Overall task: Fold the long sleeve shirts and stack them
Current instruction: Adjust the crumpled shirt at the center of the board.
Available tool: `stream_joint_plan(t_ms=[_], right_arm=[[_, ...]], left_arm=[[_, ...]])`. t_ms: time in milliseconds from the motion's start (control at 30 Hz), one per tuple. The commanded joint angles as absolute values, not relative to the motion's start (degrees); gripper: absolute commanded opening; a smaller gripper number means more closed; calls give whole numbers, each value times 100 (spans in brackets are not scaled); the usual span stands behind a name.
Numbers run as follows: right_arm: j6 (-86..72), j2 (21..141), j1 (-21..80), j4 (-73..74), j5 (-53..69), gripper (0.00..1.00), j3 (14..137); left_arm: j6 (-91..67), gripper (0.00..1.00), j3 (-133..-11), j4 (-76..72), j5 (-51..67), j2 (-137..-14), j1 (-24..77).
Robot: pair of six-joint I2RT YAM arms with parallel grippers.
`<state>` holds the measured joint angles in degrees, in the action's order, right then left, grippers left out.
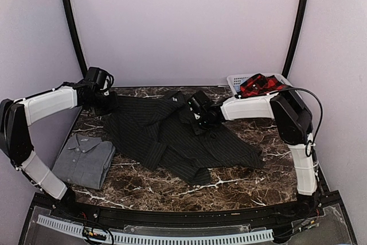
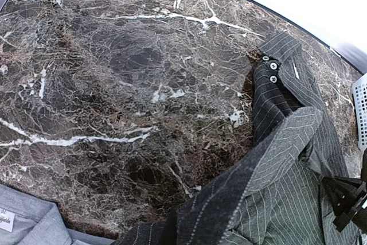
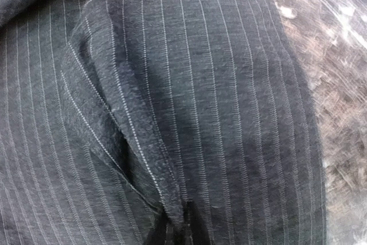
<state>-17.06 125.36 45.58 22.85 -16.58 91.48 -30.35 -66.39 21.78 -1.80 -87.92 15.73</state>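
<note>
While pale walls (image 1: pixel 183 21) enclose the dark marble table (image 1: pixel 229 182), folded grey shirt (image 1: pixel 85 159) lies front-left. Left gripper (image 1: pixel 108 100) pinches the far-left corner of the spread pinstripe shirt (image 1: pixel 166 136), right gripper (image 1: pixel 202 120) clenches its middle; plaid shirt (image 1: pixel 261 84) sits in the far-right basket (image 1: pixel 234 81).

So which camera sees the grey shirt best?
The top camera: the folded grey shirt lies whole at the near left, collar showing. The left wrist camera catches only a bottom-corner sliver of it. The right wrist camera shows none, just the pinstriped shirt up close.
</note>
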Motion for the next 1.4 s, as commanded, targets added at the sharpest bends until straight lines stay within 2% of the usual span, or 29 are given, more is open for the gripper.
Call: stream_joint_plan(t_ms=[0,267,467,1000,1033,1100,1267,1367], right_arm=[[-1846,12016,4399,2377,-2365,0,9122],[-1830,11116,3856,2784,-3044,0,8581],[-1572,10503,3278,2839,-3195,0,8258],[-623,11355,2794,2938,-3560,0,9179],[-602,11404,2794,2946,-3456,2,9260],[-621,11542,2813,3103,-3120,14,9533],[-620,11580,3234,3309,-2602,50,9881],[-756,11491,3538,3504,-2379,64,9862]], left_arm=[[-2914,0,-6827,2392,-237,-8708,1477],[-2790,0,-7076,2548,-256,-8653,1148],[-2544,0,-7722,2691,-40,-9264,631],[-2000,0,-10686,3562,-72,-11637,-460],[-1985,0,-10898,3611,65,-11817,-463],[-1997,1,-11181,3630,579,-12075,-441],[-1983,25,-11558,3668,1026,-12376,-177],[-2002,49,-11632,3671,1171,-12432,-117]])
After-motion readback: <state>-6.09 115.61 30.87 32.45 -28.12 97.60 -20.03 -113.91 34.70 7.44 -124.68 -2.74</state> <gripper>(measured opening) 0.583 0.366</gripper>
